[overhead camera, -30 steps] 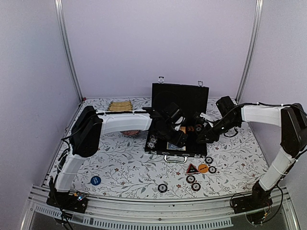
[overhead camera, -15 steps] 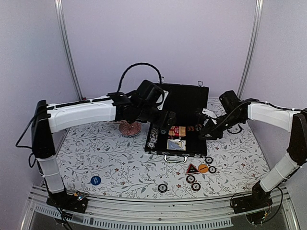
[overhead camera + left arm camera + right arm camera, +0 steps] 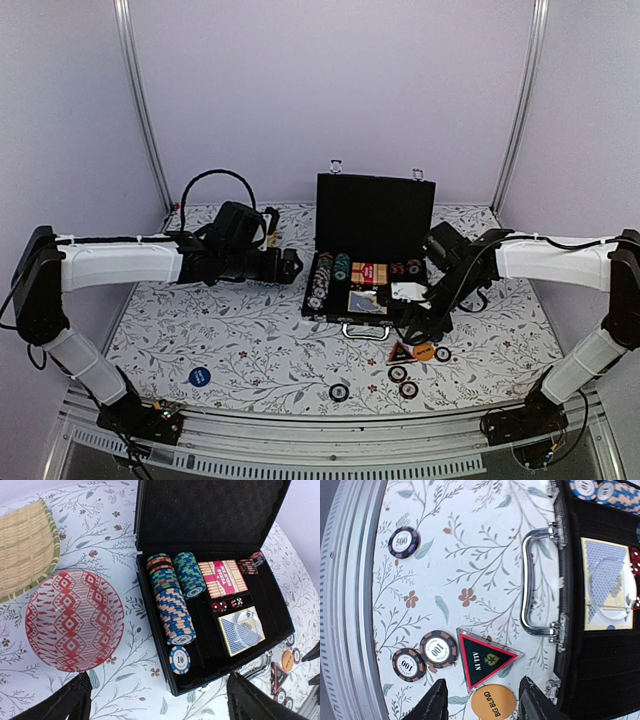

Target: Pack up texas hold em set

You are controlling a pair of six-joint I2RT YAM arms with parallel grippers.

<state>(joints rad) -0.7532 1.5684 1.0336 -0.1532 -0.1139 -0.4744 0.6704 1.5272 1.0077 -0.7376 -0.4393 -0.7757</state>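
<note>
The black briefcase [image 3: 372, 212] lies open at the table's middle, its silver handle [image 3: 532, 580] toward me. It holds rows of poker chips [image 3: 172, 605], a loose "10" chip [image 3: 180, 660], a red card deck [image 3: 222, 577], a blue-backed deck [image 3: 241, 630] and red dice. The red triangle [image 3: 482, 659] and orange disc [image 3: 493, 702] lie in front of the case. My right gripper [image 3: 482, 692] is open and empty just above them. My left gripper [image 3: 290, 265] is open and empty, left of the case. A blue disc [image 3: 199, 376] lies at the front left.
Loose chips lie on the floral cloth: a "500" chip [image 3: 404, 541], two "100" chips [image 3: 438, 649], and others near the triangle [image 3: 442, 354]. The pink-red patterned bowl [image 3: 75, 620] and tan slatted mat [image 3: 25, 550] sit left of the case.
My left arm has pulled back out of the case and swung left. My right gripper has moved from the case's right side down to the triangle and orange disc.
</note>
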